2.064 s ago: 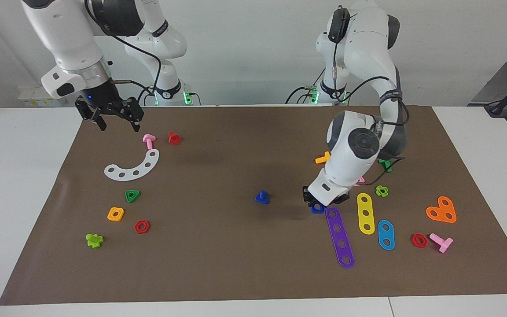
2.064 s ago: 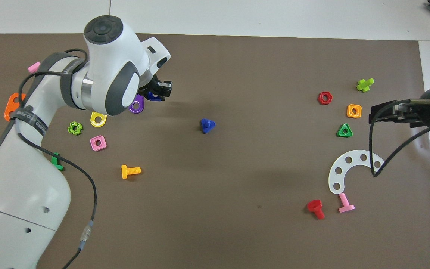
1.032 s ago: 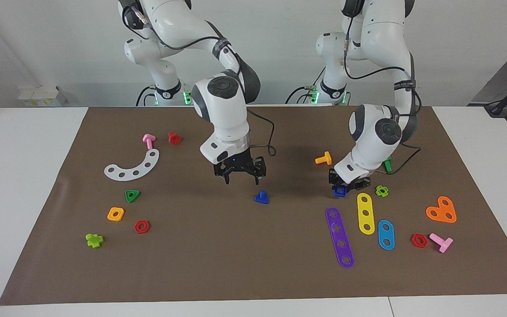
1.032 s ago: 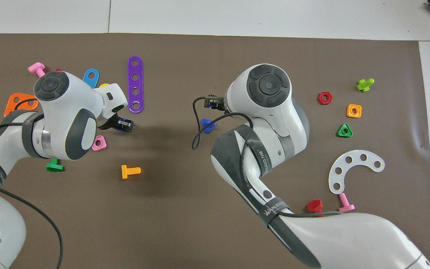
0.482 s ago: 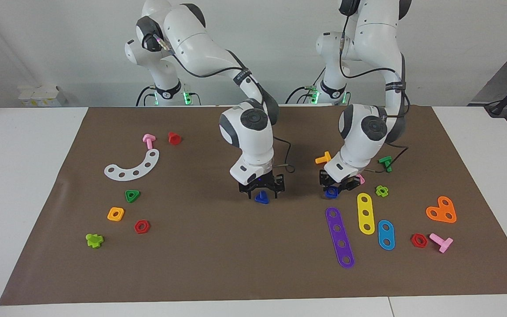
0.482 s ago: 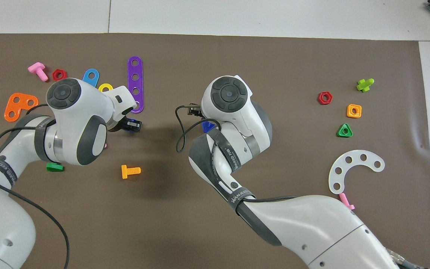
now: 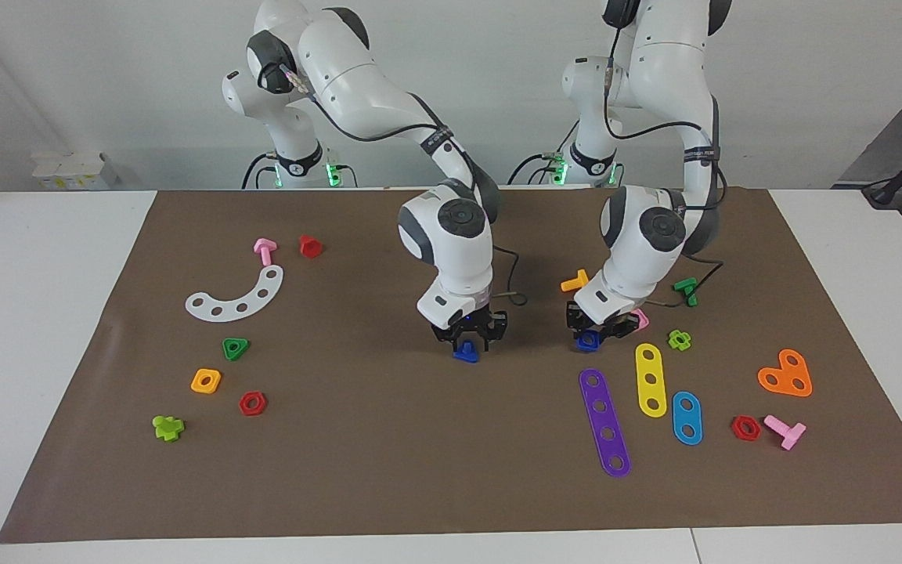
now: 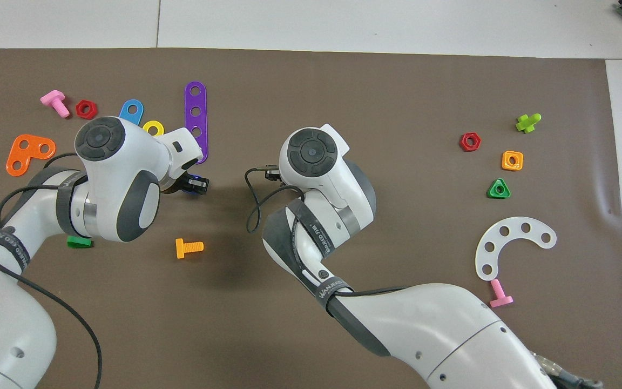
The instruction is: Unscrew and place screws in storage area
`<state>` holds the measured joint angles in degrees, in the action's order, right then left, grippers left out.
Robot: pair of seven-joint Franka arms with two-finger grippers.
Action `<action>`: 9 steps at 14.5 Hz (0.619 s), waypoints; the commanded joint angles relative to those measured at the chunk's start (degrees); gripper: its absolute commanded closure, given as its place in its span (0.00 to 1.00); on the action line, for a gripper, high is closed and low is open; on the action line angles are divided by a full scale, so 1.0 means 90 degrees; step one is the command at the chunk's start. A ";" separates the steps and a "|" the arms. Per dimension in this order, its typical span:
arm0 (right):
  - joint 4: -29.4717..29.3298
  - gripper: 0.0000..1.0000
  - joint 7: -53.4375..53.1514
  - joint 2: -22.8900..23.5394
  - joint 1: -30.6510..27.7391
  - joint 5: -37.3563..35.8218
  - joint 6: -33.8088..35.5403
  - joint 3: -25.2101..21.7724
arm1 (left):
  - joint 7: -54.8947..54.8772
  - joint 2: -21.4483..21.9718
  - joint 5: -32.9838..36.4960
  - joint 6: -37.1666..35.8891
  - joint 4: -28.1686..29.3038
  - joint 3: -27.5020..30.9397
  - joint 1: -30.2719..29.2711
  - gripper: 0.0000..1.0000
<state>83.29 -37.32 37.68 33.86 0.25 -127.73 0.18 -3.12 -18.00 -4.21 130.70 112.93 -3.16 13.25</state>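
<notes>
Reaching down at the centre of the facing view, the right gripper (image 7: 468, 338) stands over the dark-blue bolt (image 7: 465, 354), its fingers apart on either side of the stem while the bolt's flat head rests on the brown mat (image 7: 420, 470); whether the fingers touch the stem cannot be told. In the overhead view the right arm's wrist covers both the gripper and the bolt, just left of centre.

Right of centre in the facing view, the left gripper (image 7: 593, 329) is clamped on a dark-blue nut (image 7: 588, 341), low over the mat; in the overhead view the same gripper (image 8: 196, 185) shows at centre left, just below the purple strip (image 8: 196, 121).

Around the left gripper in the facing view lie an orange bolt (image 7: 575, 280), a green bolt (image 7: 686, 290), a green cross nut (image 7: 680, 339), the yellow strip (image 7: 651, 379) and the blue strip (image 7: 687, 417), with an orange heart plate (image 7: 786, 374), a red hex nut (image 7: 745, 428) and a pink bolt (image 7: 784, 431) toward the lower right.

The storage area occupies the left part of the facing view: the white arc strip (image 7: 236, 296), the green triangle nut (image 7: 236, 348) and the orange square nut (image 7: 206, 381) lie there, well apart from the dark-blue bolt.
</notes>
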 commanded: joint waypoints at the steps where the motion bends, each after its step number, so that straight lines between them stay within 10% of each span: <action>1: 0.0110 0.44 -0.0160 -0.0076 0.0017 -0.0125 0.0052 -0.0010 | 0.0014 0.0301 0.0097 0.0155 0.0362 0.0087 0.0080 0.22; 3: 0.0140 0.48 -0.0160 -0.0086 0.0027 -0.0125 0.0149 -0.0010 | -0.0005 0.0291 0.0097 0.0155 0.0323 0.0087 0.0080 0.00; 9: 0.0110 0.64 -0.0141 -0.0095 0.0027 -0.0135 0.0238 -0.0010 | -0.0025 0.0262 0.0097 0.0145 0.0196 0.0087 -0.0008 0.00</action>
<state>83.62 -37.32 37.66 33.99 0.22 -125.81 0.18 -3.21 -17.10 -4.15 130.87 113.23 -2.70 13.13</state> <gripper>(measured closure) 0.590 0.079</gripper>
